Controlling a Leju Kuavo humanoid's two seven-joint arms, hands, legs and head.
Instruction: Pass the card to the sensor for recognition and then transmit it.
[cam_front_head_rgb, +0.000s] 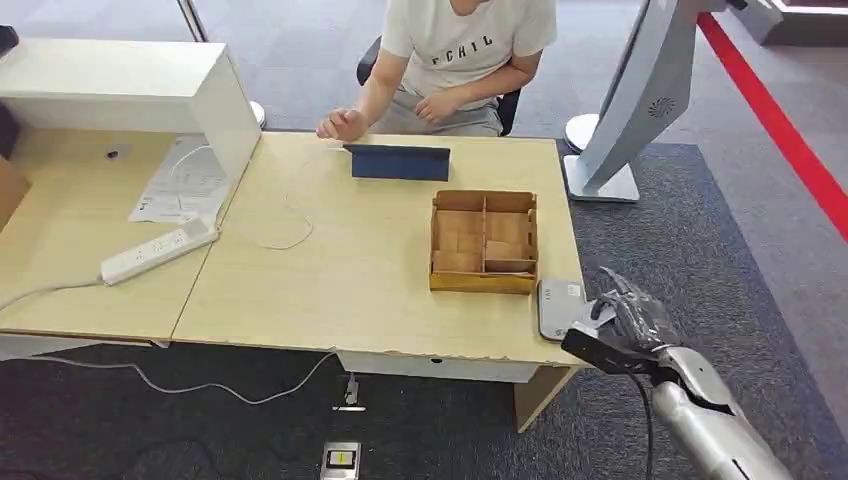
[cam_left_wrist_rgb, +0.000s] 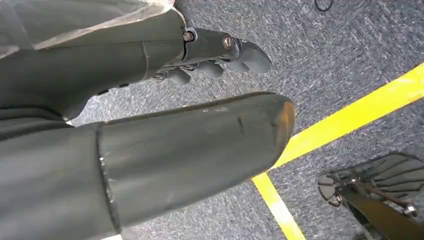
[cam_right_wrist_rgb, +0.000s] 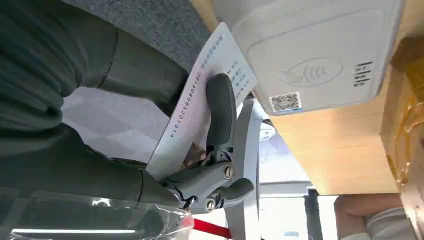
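Head view, left side: a white power strip (cam_front_head_rgb: 158, 250) lies on the desk (cam_front_head_rgb: 330, 290) beside printed sheets (cam_front_head_rgb: 180, 180), under a white box-like stand (cam_front_head_rgb: 130, 90).
Far edge: a person (cam_front_head_rgb: 450, 60) sits behind the desk, one hand resting on its top next to a dark blue folded stand (cam_front_head_rgb: 399, 162).
Container: a brown cardboard tray (cam_front_head_rgb: 484, 242) with dividers stands right of the desk's middle; its compartments look bare, though the nearest ones are partly hidden by the walls.
Sensor: a grey card reader (cam_front_head_rgb: 559, 305) lies flat at the desk's right front corner, just beside the tray.
Right hand: the right hand (cam_front_head_rgb: 625, 318) sits at the desk's right edge, close to the sensor; in the right wrist view the thumb and a finger are clamped on the card (cam_right_wrist_rgb: 200, 100).
Card: white, printed with a row of digits; its long axis runs out from the hand, and its far short end points at the sensor (cam_right_wrist_rgb: 315, 55), reaching its edge.
Left hand: in the left wrist view the left hand (cam_left_wrist_rgb: 210, 55) hangs over grey carpet with a yellow line (cam_left_wrist_rgb: 345, 125); its fingers are held out nearly straight, empty.
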